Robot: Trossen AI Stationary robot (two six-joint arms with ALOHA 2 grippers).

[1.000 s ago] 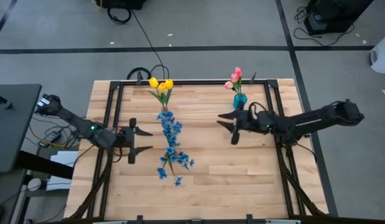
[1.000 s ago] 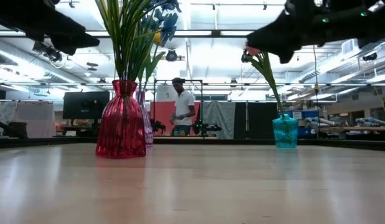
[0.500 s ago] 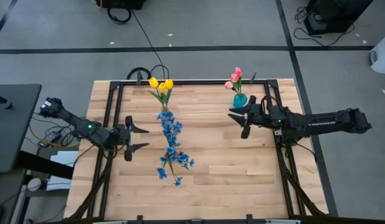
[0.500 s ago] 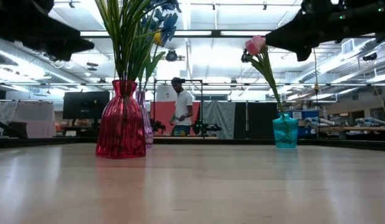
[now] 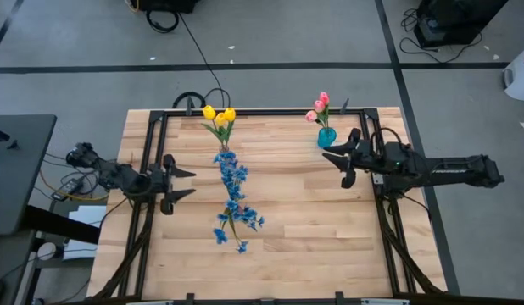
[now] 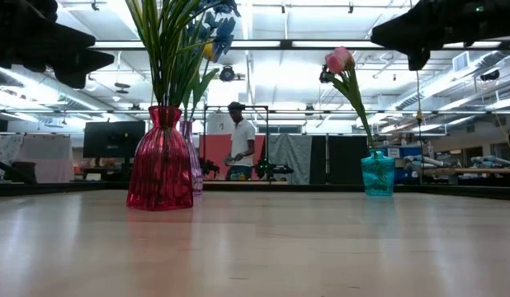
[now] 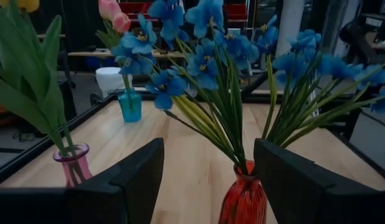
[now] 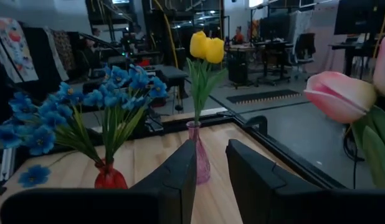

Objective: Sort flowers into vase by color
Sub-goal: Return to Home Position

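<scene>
We find the left claw (image 5: 191, 183) spread and empty at the tabletop's (image 5: 304, 229) left side; the right claw (image 5: 335, 169) mostly closed and empty at its right; blue flowers (image 5: 232, 191) stand in the red vase (image 6: 160, 161) between them; yellow tulips (image 5: 218, 114) and pink tulips (image 5: 320, 106) occupy separate vases behind.

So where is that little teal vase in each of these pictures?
High view: teal vase near the table's far edge, right of centre.
Low view: right of centre, standing on the wood.
Left wrist view: far across the table, beyond the blue flowers.
Right wrist view: not in it; only a pink tulip shows close up.
Shared landmark: the blue flowers, seen in all four.
</scene>
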